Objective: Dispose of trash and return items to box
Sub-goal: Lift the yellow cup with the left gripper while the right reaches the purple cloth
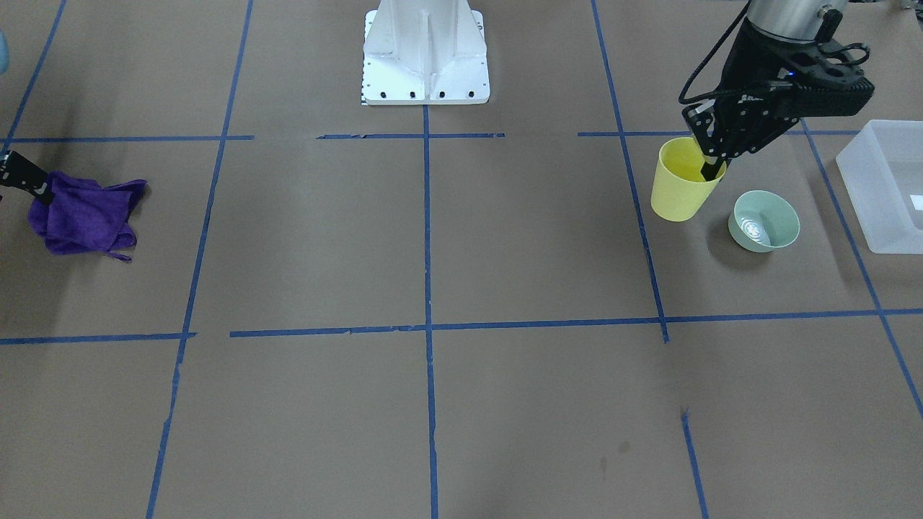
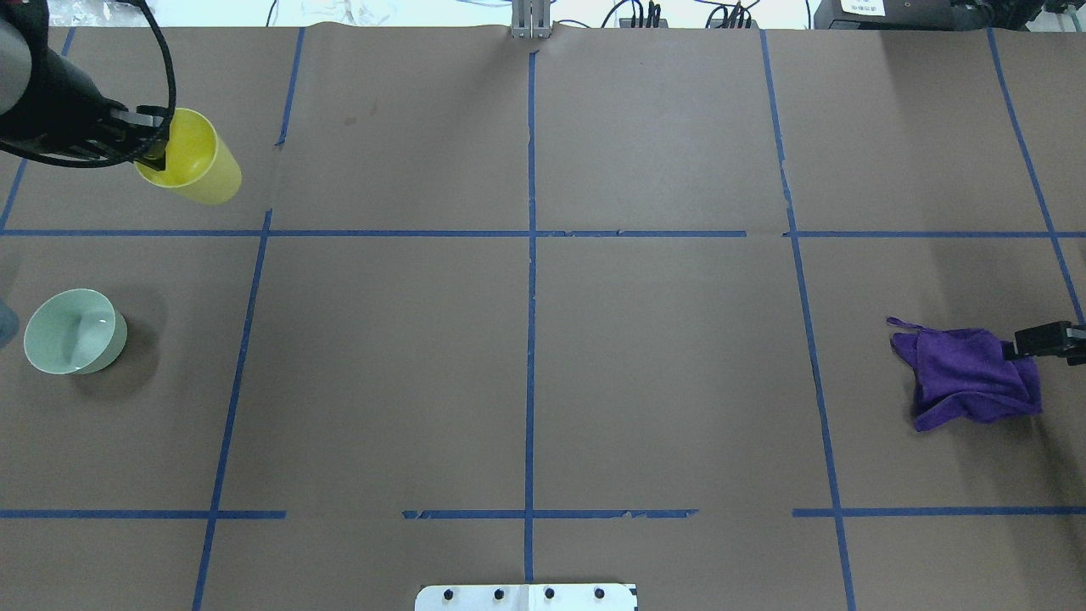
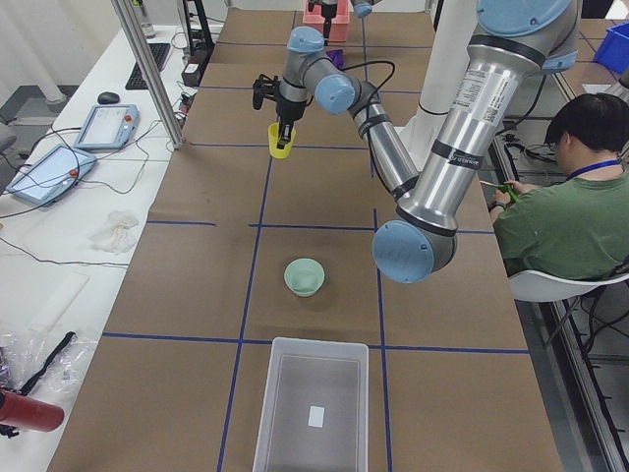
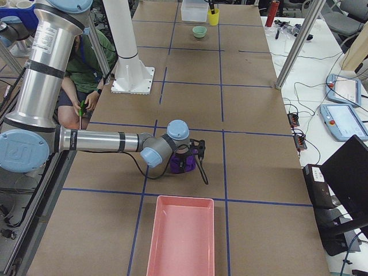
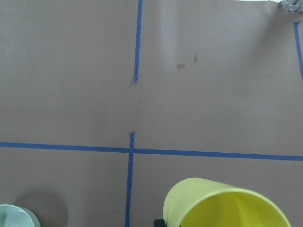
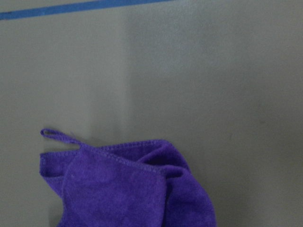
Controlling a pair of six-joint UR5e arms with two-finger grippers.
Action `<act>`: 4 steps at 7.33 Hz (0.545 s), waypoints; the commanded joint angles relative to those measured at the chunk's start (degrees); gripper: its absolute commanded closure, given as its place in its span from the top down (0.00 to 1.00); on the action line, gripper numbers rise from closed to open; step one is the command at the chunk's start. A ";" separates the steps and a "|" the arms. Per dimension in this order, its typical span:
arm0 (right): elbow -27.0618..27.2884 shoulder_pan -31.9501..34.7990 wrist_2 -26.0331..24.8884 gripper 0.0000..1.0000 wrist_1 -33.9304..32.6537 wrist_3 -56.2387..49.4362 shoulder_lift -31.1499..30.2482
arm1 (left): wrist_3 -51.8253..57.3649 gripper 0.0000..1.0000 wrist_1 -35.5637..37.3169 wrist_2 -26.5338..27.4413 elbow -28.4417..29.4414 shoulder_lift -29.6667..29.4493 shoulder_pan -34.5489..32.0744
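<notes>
My left gripper [image 1: 710,166] is shut on the rim of the yellow cup [image 1: 681,184], one finger inside it, and the cup hangs tilted. The cup also shows in the overhead view [image 2: 195,161] and the left wrist view [image 5: 227,205]. The mint-green bowl [image 1: 764,221] stands upright on the table beside the cup, also visible in the overhead view [image 2: 72,331]. The translucent box [image 1: 887,187] stands open beyond the bowl at the table's end, seen too in the left side view [image 3: 313,408]. My right gripper [image 2: 1048,341] is at the edge of the bunched purple cloth [image 2: 967,378] and is still open.
The white robot base [image 1: 425,54] stands at the table's middle edge. A pink tray [image 4: 181,236] lies at the table's end near the right arm. A seated person [image 3: 580,197] is beside the table. Blue tape lines cross the brown table cover.
</notes>
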 commanded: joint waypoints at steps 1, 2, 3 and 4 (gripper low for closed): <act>-0.04 -5.13 -3.05 1.00 1.22 1.07 -0.71 | 8.15 0.00 0.49 -0.05 -0.04 2.33 -4.21; -0.04 -6.18 -3.06 1.00 1.22 1.07 -0.71 | 12.89 0.00 0.40 -0.14 0.39 3.47 -5.36; 0.05 -6.89 -3.06 0.63 1.22 1.16 -0.71 | 16.68 0.00 0.40 -0.23 1.09 3.92 -7.46; -0.04 -7.16 -3.06 0.01 1.22 1.07 -0.71 | 18.98 0.00 0.49 -0.23 2.06 3.92 -9.05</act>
